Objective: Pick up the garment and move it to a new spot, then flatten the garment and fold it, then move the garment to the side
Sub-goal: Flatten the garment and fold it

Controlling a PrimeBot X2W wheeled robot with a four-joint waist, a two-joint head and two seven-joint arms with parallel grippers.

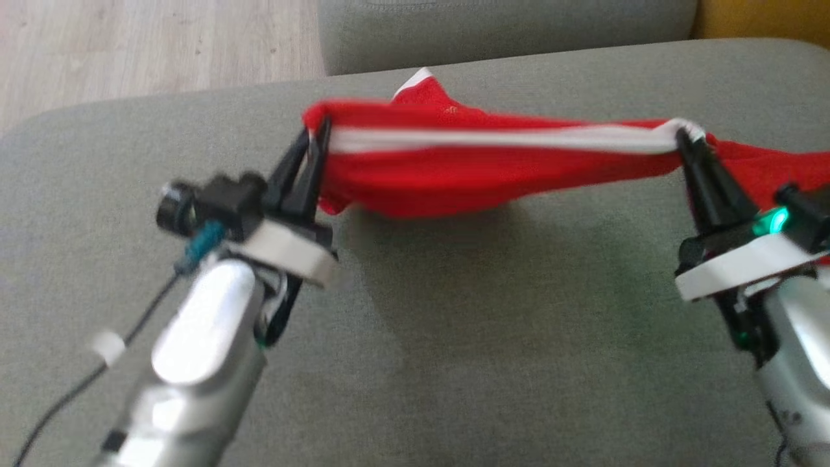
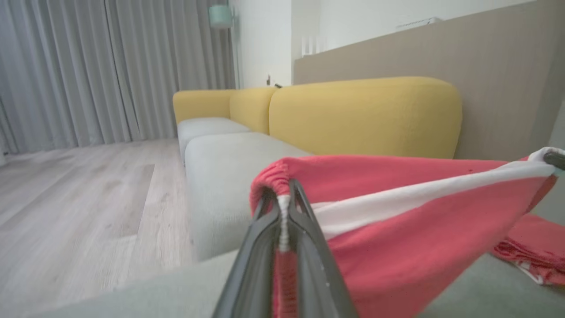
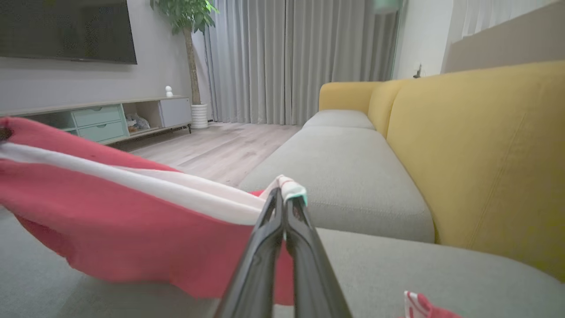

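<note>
Fabric is clamped at both ends. The left end effector (image 1: 318, 136), at the left of the head frame, is closed on a gathered red edge, and the right end effector (image 1: 685, 137), near the right edge, is pinched together on the end of the white band. Between them the garment (image 1: 486, 175) is stretched across the upper middle of the frame. Its white stripe (image 1: 493, 139) is drawn nearly taut while the red body sags below. Whether the lowest fold touches the grey sofa cushion (image 1: 454, 337) cannot be told. A separate red garment is seen lying on the cushion behind the right end effector.

The step in hand is judged to be the carry to a new spot, with flattening yet to be done. For a clean carry, both ends should be raised and moved at a matched pace, so that the stripe is neither slackened nor pulled out of a grip. The resting garment should be left where it lies during sideways travel, lest it be dragged and bunched. The cloth should be set down well within the cushion, away from the wooden floor (image 1: 130, 52) at the upper left.
</note>
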